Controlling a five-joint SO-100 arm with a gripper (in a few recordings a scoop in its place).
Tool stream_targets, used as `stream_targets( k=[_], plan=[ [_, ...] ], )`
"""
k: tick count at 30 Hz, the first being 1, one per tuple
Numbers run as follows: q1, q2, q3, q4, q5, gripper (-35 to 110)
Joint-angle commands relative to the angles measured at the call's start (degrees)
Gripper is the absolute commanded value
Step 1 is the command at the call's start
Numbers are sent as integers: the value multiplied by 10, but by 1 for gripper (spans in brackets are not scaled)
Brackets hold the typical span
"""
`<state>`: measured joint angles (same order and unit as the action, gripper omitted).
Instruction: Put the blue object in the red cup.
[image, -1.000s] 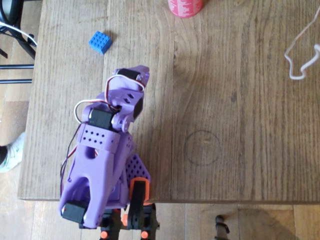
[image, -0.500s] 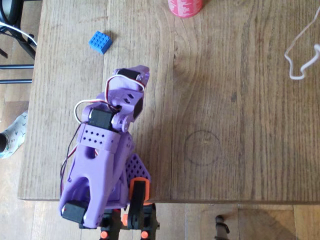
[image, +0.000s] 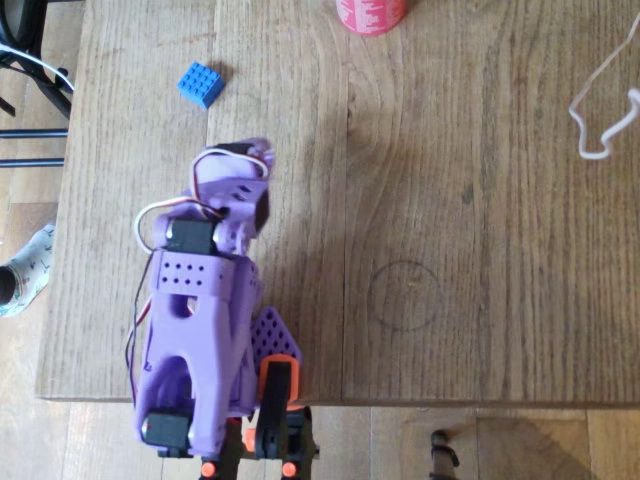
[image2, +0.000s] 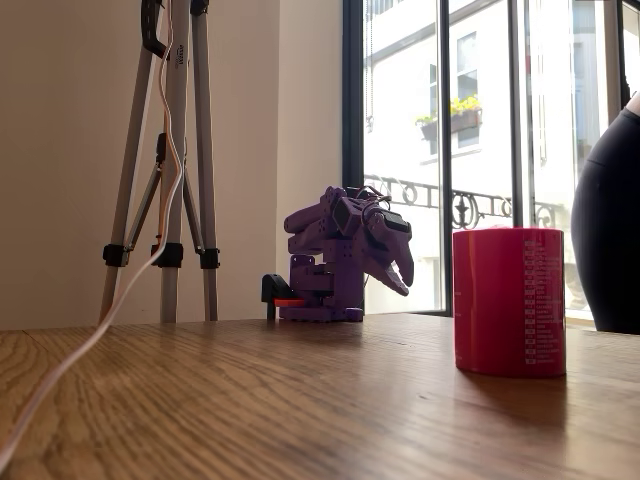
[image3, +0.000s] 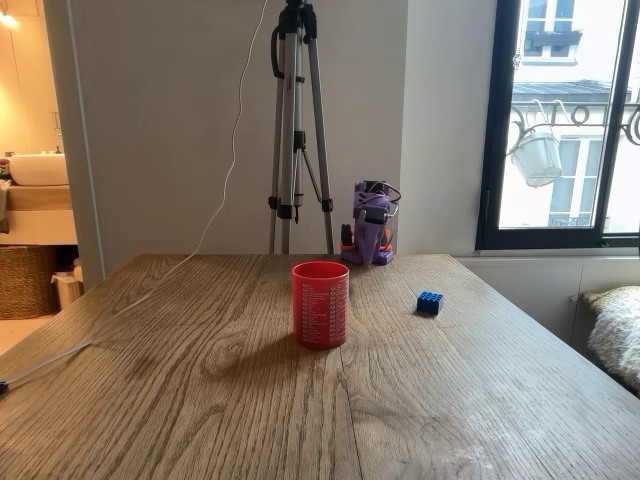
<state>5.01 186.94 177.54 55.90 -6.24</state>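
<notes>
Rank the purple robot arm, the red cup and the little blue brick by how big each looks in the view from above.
1. Purple arm, by far the largest.
2. Blue brick.
3. Red cup, unsure: the picture's top edge cuts it, so its visible strip merely rivals the brick.

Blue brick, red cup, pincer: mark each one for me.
blue brick (image: 201, 84), overhead view, studded top face.
red cup (image3: 320, 304), fixed view, lettered side wall.
pincer (image2: 404, 276), fixed view, tips pointing down.

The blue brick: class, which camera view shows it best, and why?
The overhead view: the blue brick lies unobstructed on the table, studs visible, ahead of the purple arm. In a fixed view it is a small blue block right of the red cup.
</notes>
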Motion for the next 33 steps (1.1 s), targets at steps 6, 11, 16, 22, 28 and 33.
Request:
stream_targets(
  k=[6, 11, 16, 22, 28, 33],
  plan=[
    [-49, -301, -346, 155, 114, 1],
    [-142, -566, -573, 236, 205, 1],
    [-179, -764, -744, 252, 266, 1],
    [-198, -925, -915, 248, 417, 1],
    [-214, -1050, -1064, 253, 501, 1],
    [-207, -1151, -1165, 279, 524, 1]
  ],
)
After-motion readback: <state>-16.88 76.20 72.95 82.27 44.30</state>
